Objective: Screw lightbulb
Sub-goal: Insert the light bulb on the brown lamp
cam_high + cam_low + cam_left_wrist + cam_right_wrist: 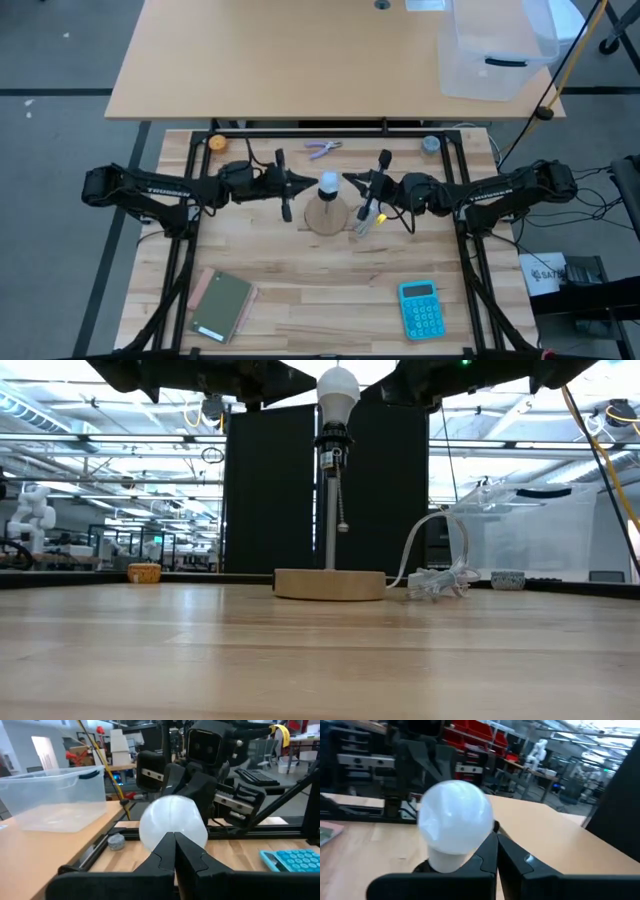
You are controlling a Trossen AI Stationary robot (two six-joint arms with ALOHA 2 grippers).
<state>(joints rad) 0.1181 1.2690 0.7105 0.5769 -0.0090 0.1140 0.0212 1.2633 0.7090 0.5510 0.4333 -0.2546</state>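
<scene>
We count one white, rounded lightbulb, seated upright on top of one black socket on a thin metal stem rising from a round wooden disc base. The lamp stands near the middle of the light wooden table, a little toward its far edge. One white cord bundle lies just beside the base.

We see two dark grippers, one on each side of the bulb. The left gripper points in from the left with its fingers pressed together, their tips just beside the bulb's glass. The right gripper points in from the right, its fingers likewise closed tight against each other, tips just short of the bulb. Neither pair holds anything. In the left wrist view the bulb sits directly beyond the joined fingertips; in the right wrist view it sits to the left of them.

Elsewhere on the table we count one blue calculator near the front right corner, one olive-green notebook near the front left corner, one pair of purple-handled pliers at the far edge, one orange round object and one grey round object.
</scene>
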